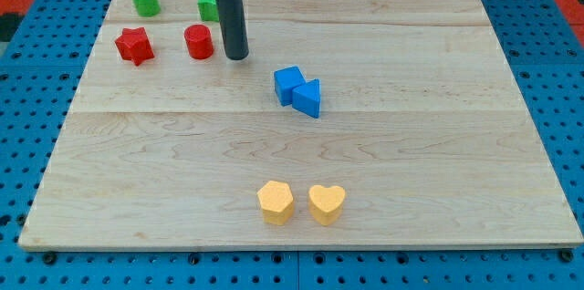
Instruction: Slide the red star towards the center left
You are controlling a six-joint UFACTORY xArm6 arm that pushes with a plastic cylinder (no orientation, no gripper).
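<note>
The red star lies near the view's top left of the wooden board. A red cylinder stands just to its right. My tip rests on the board right of the red cylinder, a small gap away from it and well right of the red star. The dark rod rises from the tip toward the view's top.
A green cylinder sits above the red star. A green block is partly hidden behind the rod. A blue cube and blue triangle touch near the middle. A yellow hexagon and yellow heart lie at the view's bottom.
</note>
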